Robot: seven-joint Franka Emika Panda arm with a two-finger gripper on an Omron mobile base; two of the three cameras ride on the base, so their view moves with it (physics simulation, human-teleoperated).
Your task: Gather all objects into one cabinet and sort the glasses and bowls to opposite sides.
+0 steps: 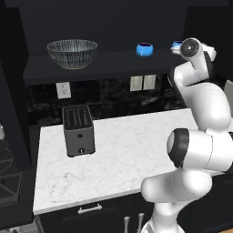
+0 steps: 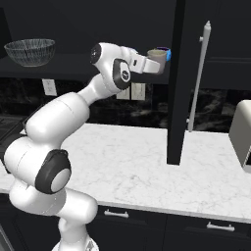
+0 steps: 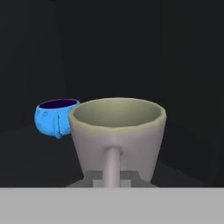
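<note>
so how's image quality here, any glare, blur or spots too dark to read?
Left base view: cabinet interior near black, streaked bowl still readable, counter evenly lit, no glare. Right base view: sharp, door a flat black slab. Hand view: cup slightly soft, background murky.

Dark and white streaked bowl (image 1: 72,52) at upper left, glossy bright blue mug (image 1: 144,49), matt beige cup (image 3: 117,135), white veined marble-look counter (image 1: 132,150), brushed grey metal-look toaster (image 1: 78,130), matt black cabinet shelf (image 1: 104,63).
</note>
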